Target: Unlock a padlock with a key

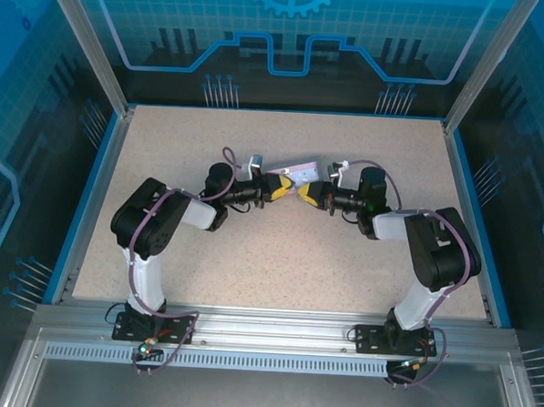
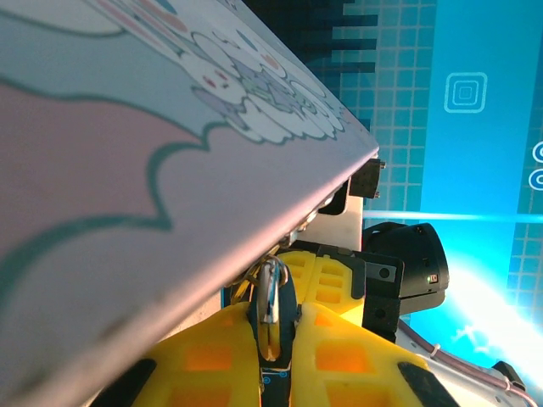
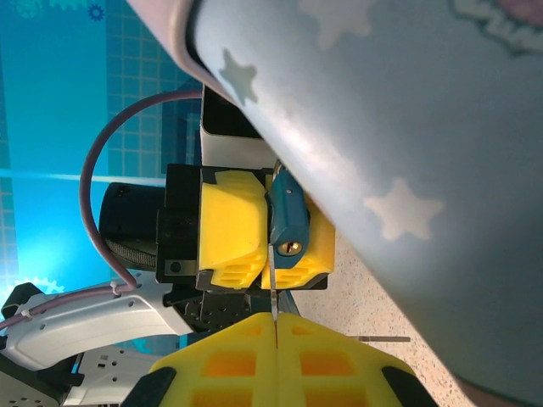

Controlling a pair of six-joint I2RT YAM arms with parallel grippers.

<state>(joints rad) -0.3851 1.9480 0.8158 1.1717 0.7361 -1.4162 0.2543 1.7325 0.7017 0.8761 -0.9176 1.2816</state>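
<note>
- Padlock (image 3: pixel 288 222): blue body, centre of the right wrist view, clamped between the yellow fingers of the left gripper (image 2: pixel 271 329). It sits just under the edge of the cartoon-printed tin (image 3: pixel 407 127), which takes up the upper right of that frame.
- Keyhole (image 3: pixel 291 248) is at the padlock's lower end and faces the right gripper (image 3: pixel 276 329).
- In the left wrist view the shackle (image 2: pixel 270 292) shows lower centre as a thin metal loop between that gripper's own fingers. Can't tell whether it runs through the tin's clasp.
- Step in hand, my read: lining the key up for insertion. It's not in the lock yet.
- Key (image 3: pixel 273 292) is a thin sliver standing up from the right gripper at lower centre. Its tip is close under the keyhole and looks slightly left of it.
- Next move calls for a small sideways correction to put the tip on the slot, then a straight push along the blade axis. After that, a wrist roll to turn it while the left arm holds the body steady.
- Risk: the blade is thin, so an off-axis push could bend it or make it slip in the pads.
- Left gripper: nearly closed, pinching the padlock body.
- Right gripper: fully closed, pinching the key, fingers meeting along a hairline seam.
- Top view: both grippers meet nose to nose at upper centre of the table (image 1: pixel 251 257), with the tin beside them.
</note>
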